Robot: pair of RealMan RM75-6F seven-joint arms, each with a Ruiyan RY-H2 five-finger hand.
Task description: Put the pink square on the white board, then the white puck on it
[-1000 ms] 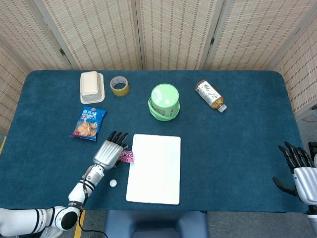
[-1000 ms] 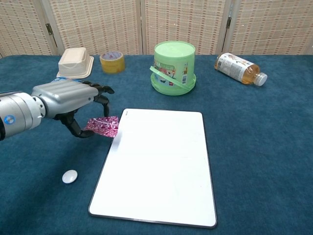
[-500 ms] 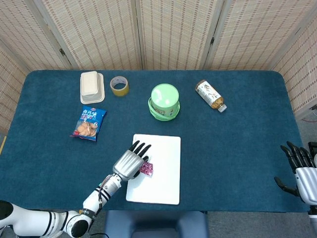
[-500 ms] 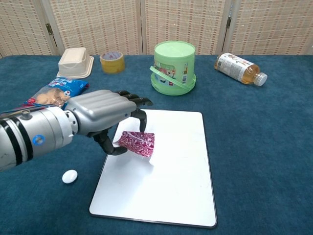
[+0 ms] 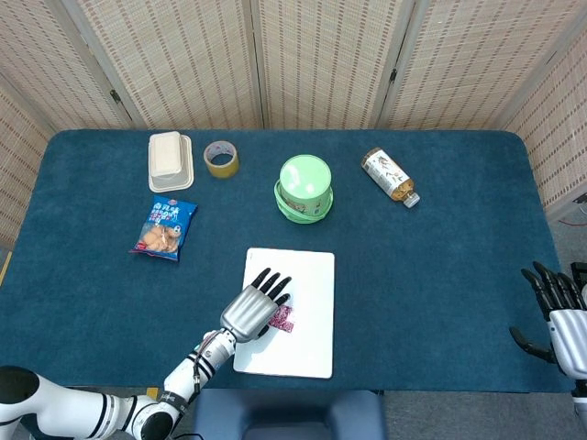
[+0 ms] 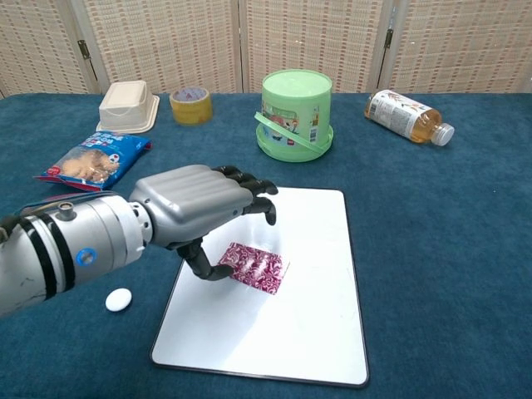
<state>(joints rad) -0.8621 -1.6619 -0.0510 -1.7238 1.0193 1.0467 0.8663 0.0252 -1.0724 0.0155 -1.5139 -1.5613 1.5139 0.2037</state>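
Everywhere blue table cloth (image 5: 440,266), wicker screens (image 5: 321,55).

Pink square (image 6: 254,267) lies flat on white board (image 6: 307,332); small white puck (image 6: 119,299) rests on cloth beside it

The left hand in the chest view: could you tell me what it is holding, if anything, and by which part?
The left hand is open and holds nothing; the pink square lies by its thumb, on the white board.
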